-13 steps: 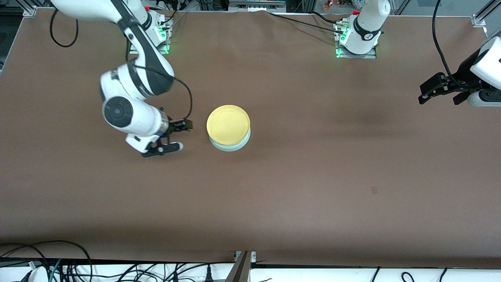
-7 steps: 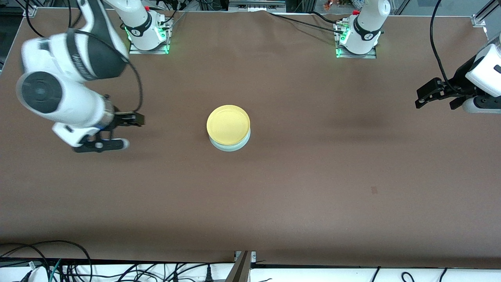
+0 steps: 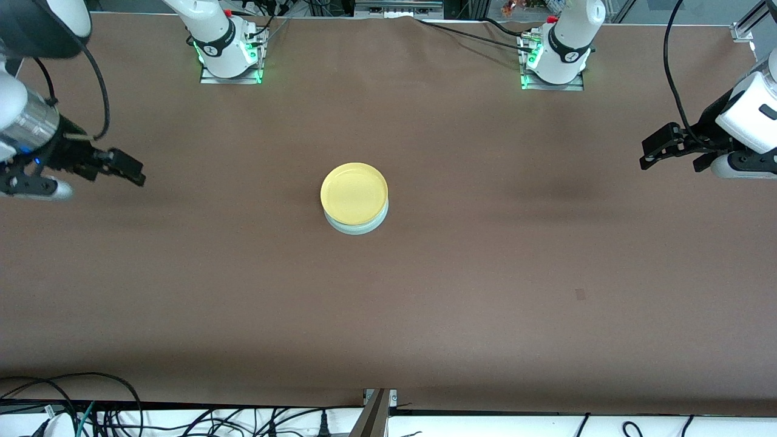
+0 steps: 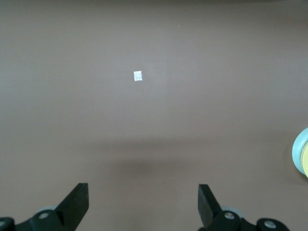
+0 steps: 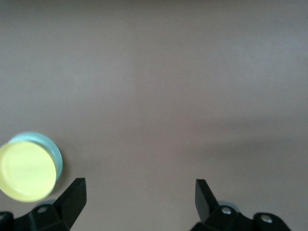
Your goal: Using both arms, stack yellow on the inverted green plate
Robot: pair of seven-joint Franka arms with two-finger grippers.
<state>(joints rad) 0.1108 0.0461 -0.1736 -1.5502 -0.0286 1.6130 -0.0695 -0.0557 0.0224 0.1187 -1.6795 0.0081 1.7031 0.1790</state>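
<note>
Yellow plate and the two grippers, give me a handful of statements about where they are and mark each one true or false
1. The yellow plate sits on top of the green plate. True.
2. The right gripper is shut on the yellow plate. False: it is open, holds nothing, and is over bare table toward the right arm's end.
3. The left gripper is open and empty. True.
4. The green plate lies apart from the yellow one, nearer the left arm's end. False: it is directly under the yellow plate, only its edge showing.
5. Both grippers are well away from the stack. True.
</note>
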